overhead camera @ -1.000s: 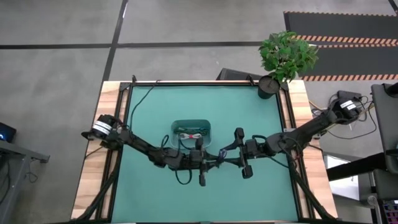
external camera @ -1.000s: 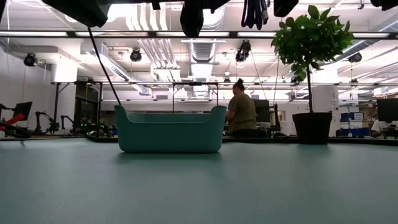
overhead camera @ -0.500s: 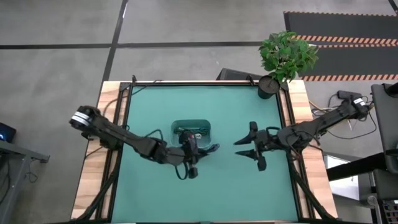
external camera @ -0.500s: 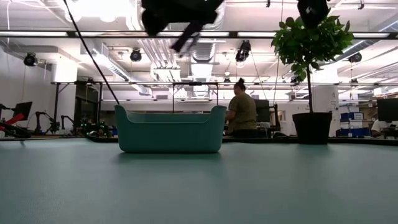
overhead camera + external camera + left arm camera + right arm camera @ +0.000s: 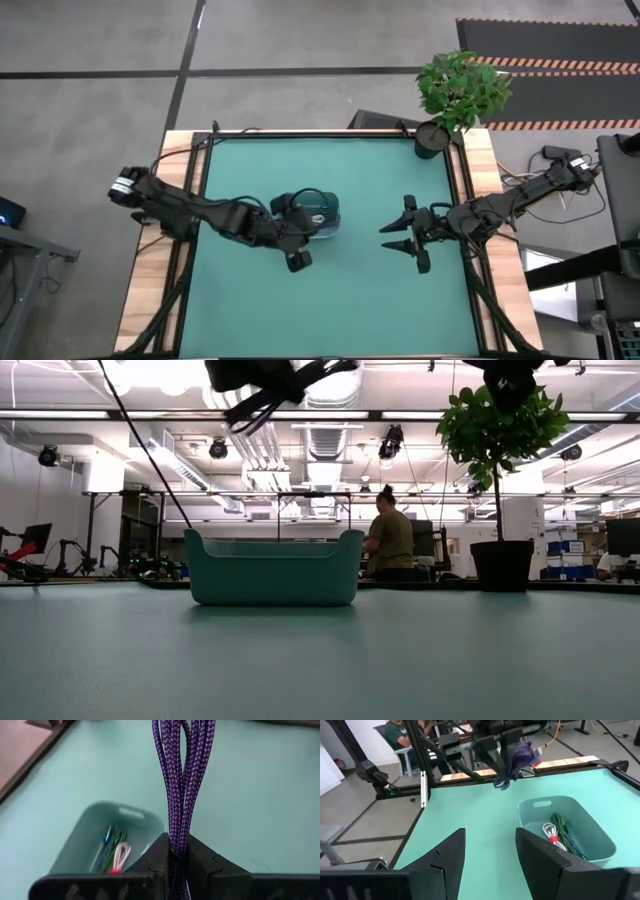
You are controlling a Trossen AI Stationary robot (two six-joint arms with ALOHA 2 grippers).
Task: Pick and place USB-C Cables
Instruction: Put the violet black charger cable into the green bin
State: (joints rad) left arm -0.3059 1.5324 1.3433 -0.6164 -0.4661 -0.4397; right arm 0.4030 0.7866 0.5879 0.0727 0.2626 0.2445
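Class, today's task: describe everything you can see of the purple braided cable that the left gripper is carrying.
The purple braided cable is a bundle of several woven strands, dark blue-violet with a fabric look. The left gripper is shut on it, pinching the strands between its dark fingers, so the loops fan out past them. It hangs in the air near the teal bin, touching nothing but the fingers. From the right wrist view it shows as a dangling bunch above the table.

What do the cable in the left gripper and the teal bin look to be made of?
The purple cable, clamped in the left gripper, looks sheathed in braided fabric: a fine woven, matte criss-cross pattern shows along its strands. The teal bin looks like moulded plastic: smooth walls, rounded corners, a soft even sheen.
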